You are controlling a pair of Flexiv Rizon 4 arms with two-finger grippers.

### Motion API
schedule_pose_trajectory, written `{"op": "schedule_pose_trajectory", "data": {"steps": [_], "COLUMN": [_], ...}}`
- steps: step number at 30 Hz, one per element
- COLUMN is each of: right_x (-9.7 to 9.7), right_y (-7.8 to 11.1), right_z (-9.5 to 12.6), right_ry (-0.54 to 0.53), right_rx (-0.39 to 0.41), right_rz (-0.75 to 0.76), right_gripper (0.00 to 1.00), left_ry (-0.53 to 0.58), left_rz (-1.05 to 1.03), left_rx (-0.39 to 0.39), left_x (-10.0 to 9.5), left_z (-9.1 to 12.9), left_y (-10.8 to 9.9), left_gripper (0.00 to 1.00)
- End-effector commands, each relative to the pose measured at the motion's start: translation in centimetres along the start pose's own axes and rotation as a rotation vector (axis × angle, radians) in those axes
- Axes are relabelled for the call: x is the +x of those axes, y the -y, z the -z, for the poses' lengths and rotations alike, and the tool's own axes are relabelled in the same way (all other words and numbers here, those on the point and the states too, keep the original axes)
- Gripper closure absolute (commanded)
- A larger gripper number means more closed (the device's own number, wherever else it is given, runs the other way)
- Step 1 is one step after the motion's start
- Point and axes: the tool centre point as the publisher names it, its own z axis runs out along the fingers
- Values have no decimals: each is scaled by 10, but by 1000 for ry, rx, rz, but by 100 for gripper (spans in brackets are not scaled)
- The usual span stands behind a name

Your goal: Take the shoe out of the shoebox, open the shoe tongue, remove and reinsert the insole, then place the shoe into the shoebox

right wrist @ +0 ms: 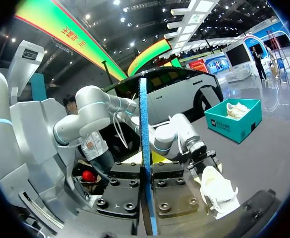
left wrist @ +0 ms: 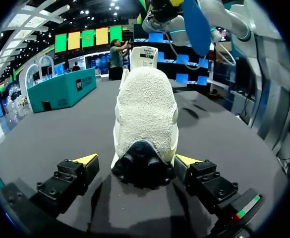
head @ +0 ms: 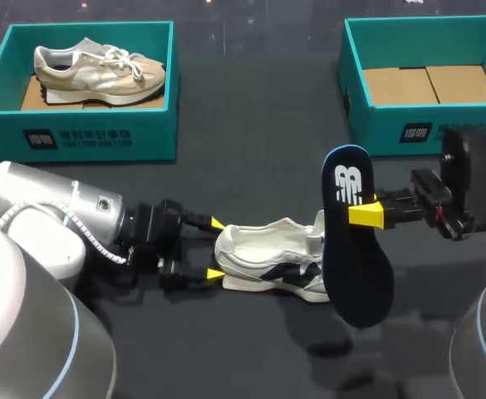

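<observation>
Shoe [head: 267, 259]: heel between left gripper [head: 216, 248] fingers, spread wide, holding nothing.
Right gripper [head: 367, 214] clamps one insole [head: 359, 283] near heel; two shoes, two shoeboxes [head: 76, 137].

The shoe [head: 276, 259] on the dark grey counter [head: 251, 150] is white with navy side panels, and its heel is nubbly off-white over black. The insole [head: 359, 274] is navy with a white logo and has a bright blue edge. One teal shoebox [head: 85, 133] holds a beige-and-cream shoe [head: 97, 71]. The other shoebox [head: 425, 125] is teal too, and both have brown cardboard floors. The fingers [head: 365, 214] are black with yellow tips.
</observation>
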Motion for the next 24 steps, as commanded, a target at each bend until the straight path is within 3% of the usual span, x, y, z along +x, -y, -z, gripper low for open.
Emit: {"op": "schedule_pose_trajectory", "data": {"steps": [1, 11, 24], "right_x": [0, 0, 0], "right_y": [0, 0, 0], "right_z": [-1, -1, -1], "right_ry": [2, 2, 2], "right_rx": [1, 1, 1], "right_rz": [-1, -1, -1], "right_gripper": [100, 100, 100], "left_ry": [29, 8, 18], "left_rz": [-8, -13, -74], "left_rx": [-94, -83, -371], "left_x": [10, 10, 6], "left_z": [3, 3, 9], "left_y": [9, 10, 30], "left_gripper": [0, 0, 0]}}
